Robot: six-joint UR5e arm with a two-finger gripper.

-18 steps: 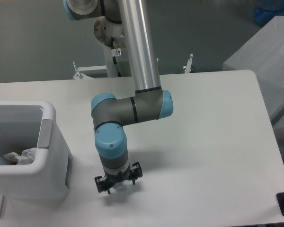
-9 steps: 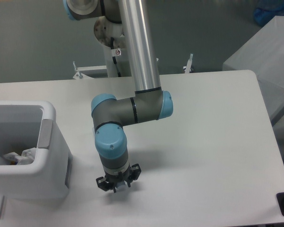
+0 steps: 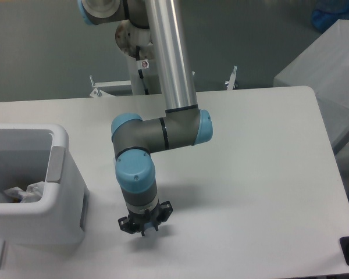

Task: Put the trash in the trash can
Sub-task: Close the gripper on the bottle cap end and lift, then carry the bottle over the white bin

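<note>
White tabletop point(image 3: 250, 174) – jaws have just closed at 6 o'clock; grip contents unclear – trash can point(image 3: 29, 192) at 9 o'clock.

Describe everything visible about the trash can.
The trash can is a white, boxy plastic bin with a thick rounded rim and a grey panel on its right side. It stands upright at the table's left edge, partly cut off by the frame. Its top is open, and crumpled whitish trash lies inside. Nothing grips it; the end effector hangs to its right, apart from it.
</note>
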